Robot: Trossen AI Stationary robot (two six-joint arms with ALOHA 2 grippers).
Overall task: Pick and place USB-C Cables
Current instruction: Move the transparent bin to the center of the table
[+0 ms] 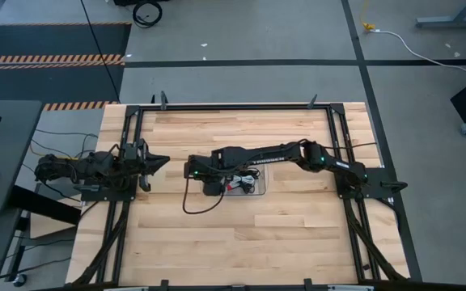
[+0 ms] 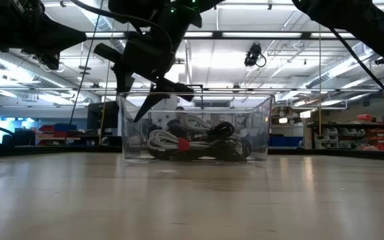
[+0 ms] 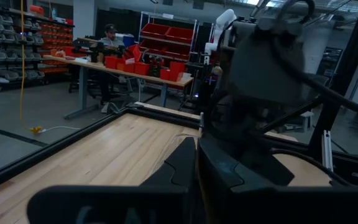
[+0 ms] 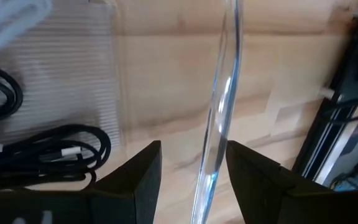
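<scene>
The USB-C Cables (image 2: 199,140), black and white coils with one red band, lie in the clear box (image 2: 262,127). Right gripper (image 4: 191,171) hangs over the box's wall, fingers wide, empty. Left gripper (image 1: 156,164) waits well apart, pinched narrow. No writing readable.

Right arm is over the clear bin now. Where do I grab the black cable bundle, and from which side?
Come straight down through the open top of the clear bin, since its walls block any side approach. Close across the bunched middle of the black cable bundle, where its strands lie together. The right gripper, open, currently straddles the bin wall, so shift inward first.
</scene>
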